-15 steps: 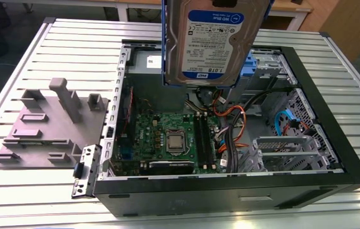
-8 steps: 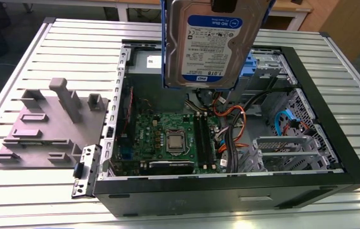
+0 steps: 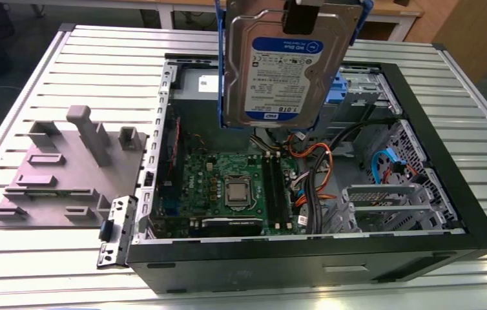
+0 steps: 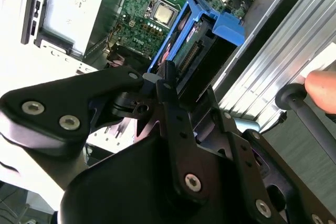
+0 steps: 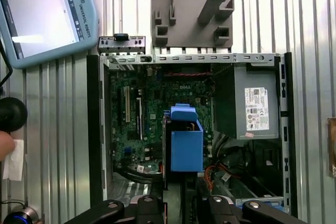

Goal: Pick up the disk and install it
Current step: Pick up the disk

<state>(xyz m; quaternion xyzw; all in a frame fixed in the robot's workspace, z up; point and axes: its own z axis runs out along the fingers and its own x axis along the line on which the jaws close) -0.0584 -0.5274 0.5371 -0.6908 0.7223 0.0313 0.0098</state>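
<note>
The disk (image 3: 282,64), a silver hard drive with a white-and-blue label and blue side rails, hangs upright above the open computer case (image 3: 476,226). My gripper (image 3: 302,19) is shut on its upper edge. In the second wrist view the black fingers (image 4: 168,85) clamp the end of the disk (image 4: 194,40), which points down toward the motherboard. In the first wrist view the blue rail of the disk (image 5: 186,145) shows edge-on over the case interior, just beyond my gripper (image 5: 181,205).
Inside the case lie the green motherboard (image 3: 226,187), orange and black cables (image 3: 312,161) and the grey power-supply box (image 5: 252,103). A grey fixture block (image 3: 62,174) sits at the exterior view's left. A teach pendant (image 5: 42,14) and a person's hand (image 4: 323,90) are beside the case.
</note>
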